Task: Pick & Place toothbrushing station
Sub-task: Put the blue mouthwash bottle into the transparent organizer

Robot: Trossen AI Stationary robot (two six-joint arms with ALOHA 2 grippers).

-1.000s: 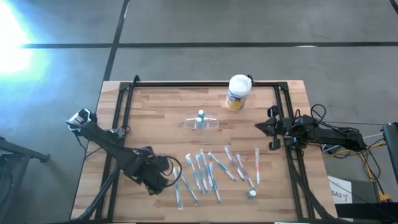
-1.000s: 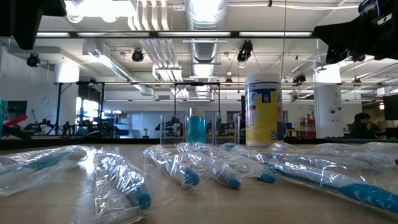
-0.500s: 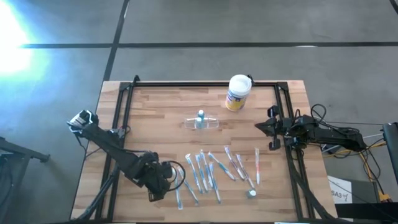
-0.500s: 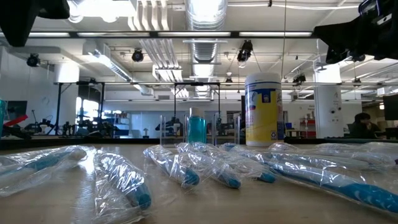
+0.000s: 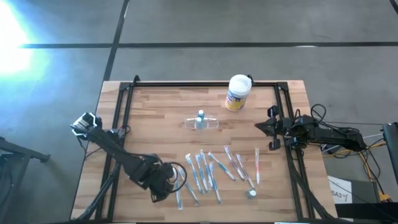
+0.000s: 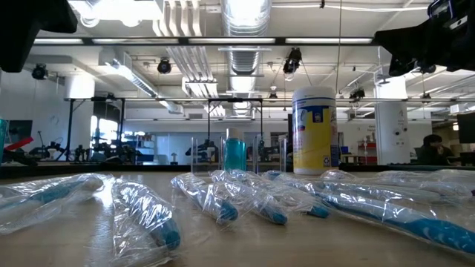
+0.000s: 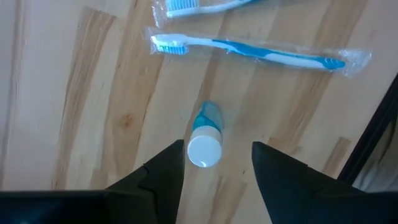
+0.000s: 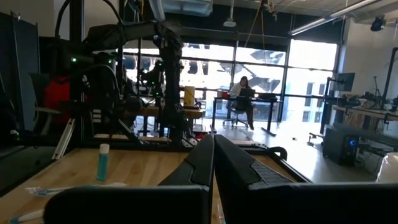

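Left wrist view shows the left gripper (image 7: pixel 214 163) spread above a small blue tube with a white cap (image 7: pixel 204 144) standing near the surface's front-left corner; lower squarely so both fingers straddle it before pinching. The toothbrushing station (image 5: pixel 202 122) stands mid-surface; the right gripper (image 5: pixel 258 127), pressed together, waits at the right edge.

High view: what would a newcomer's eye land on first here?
Probably the scatter of wrapped toothbrushes across the table's near half, with the left gripper open at their left end over a small blue tube. Behind them stand the clear toothbrushing station mid-table and a white canister at the far edge.
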